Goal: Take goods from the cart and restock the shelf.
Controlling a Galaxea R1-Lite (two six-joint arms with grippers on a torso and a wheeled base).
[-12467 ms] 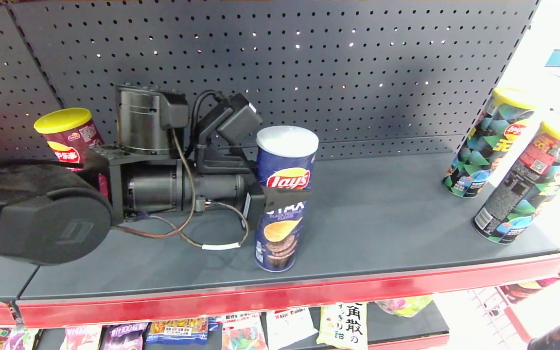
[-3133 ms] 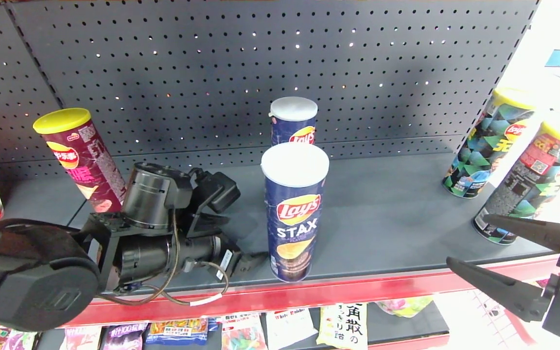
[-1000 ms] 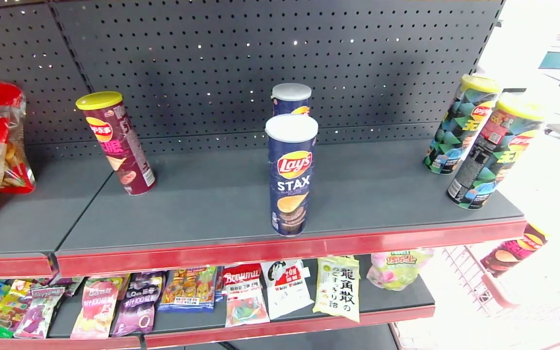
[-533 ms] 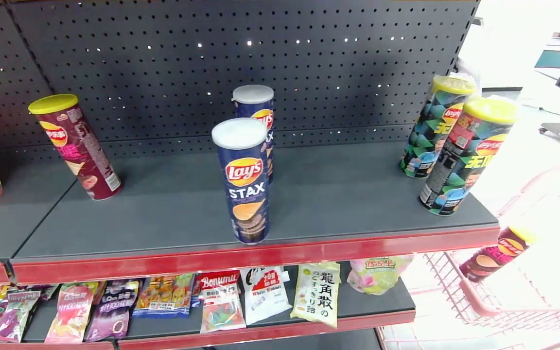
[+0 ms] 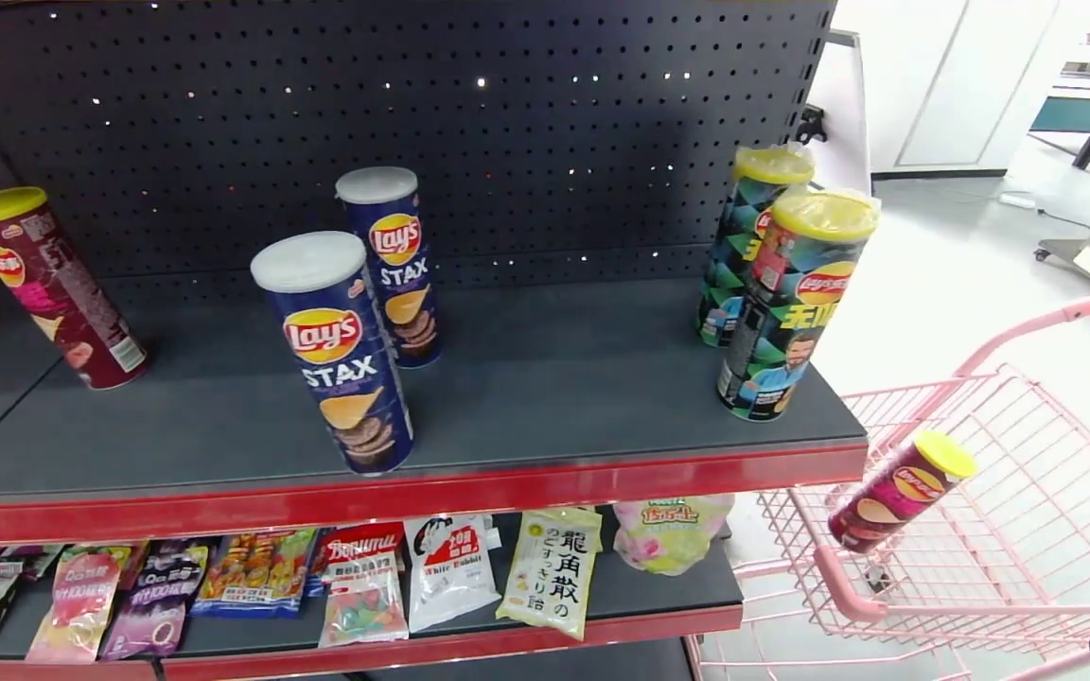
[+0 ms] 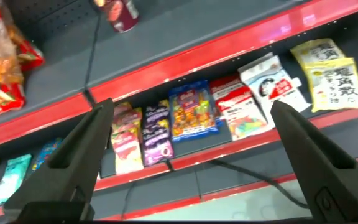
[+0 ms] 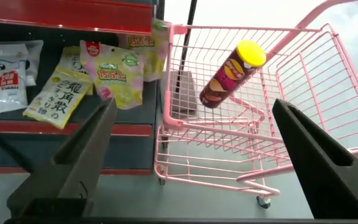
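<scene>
Now, head view: maroon cylindrical chip can with yellow lid [image 5: 900, 492] leaned tilted inside pink wire cart [image 5: 980, 610]. Left wrist view: left gripper [image 6: 191, 109] was spread, empty. Right wrist view: right gripper [image 7: 196, 104] was spread, facing the can; best clamped across its mid-body, clear of wires.

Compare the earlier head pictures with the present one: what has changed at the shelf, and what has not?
The left gripper let go of the front dark blue cylindrical crisp can with a white lid on the grey shelf and drew back, open. The camera swung right toward the pink wire cart. A second dark blue can has appeared on the shelf; the maroon and green cans there stayed put.
</scene>
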